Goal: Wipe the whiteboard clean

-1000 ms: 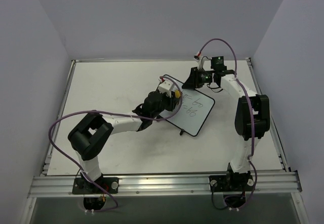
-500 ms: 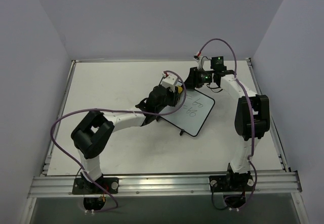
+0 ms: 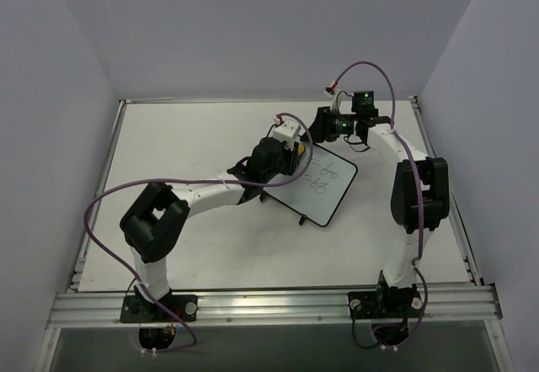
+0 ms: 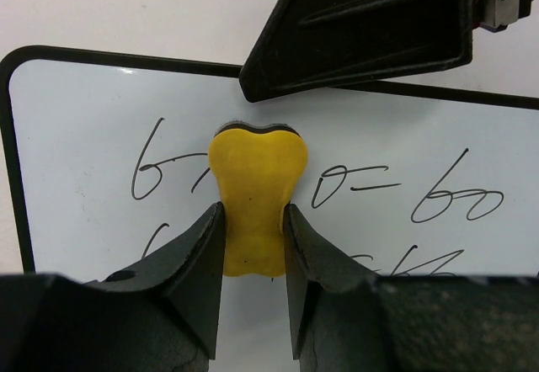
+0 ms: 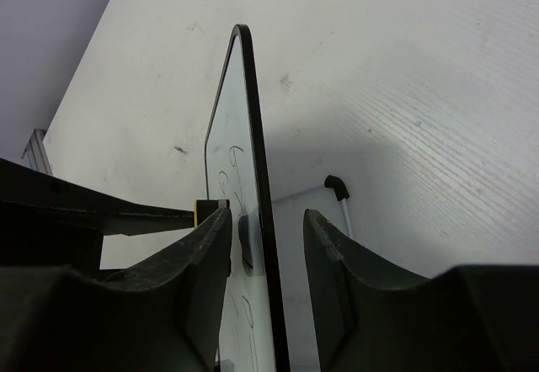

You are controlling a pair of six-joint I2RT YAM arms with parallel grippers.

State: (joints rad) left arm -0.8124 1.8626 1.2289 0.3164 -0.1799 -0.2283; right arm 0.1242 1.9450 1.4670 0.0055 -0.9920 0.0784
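Observation:
The whiteboard (image 3: 330,188) stands tilted mid-table with dark handwritten numbers on its face (image 4: 101,119). My left gripper (image 4: 253,214) is shut on the yellow eraser (image 4: 257,166) and presses it against the board's upper writing; in the top view the left gripper (image 3: 294,159) is at the board's left upper edge. My right gripper (image 5: 267,220) straddles the board's top rim (image 5: 253,136) with a gap on each side, jaws open; the right gripper also shows in the top view (image 3: 323,131). Its black finger (image 4: 362,27) shows over the rim.
A black foot on a thin white rod (image 5: 336,186) props the board from behind. The white table (image 3: 185,145) has raised rails at its edges, and the grey walls stand close on three sides. Purple cables loop over both arms.
My left gripper has carried the eraser slightly toward the far side, onto the board's upper writing. My right gripper has shifted slightly farther back at the board's top rim.

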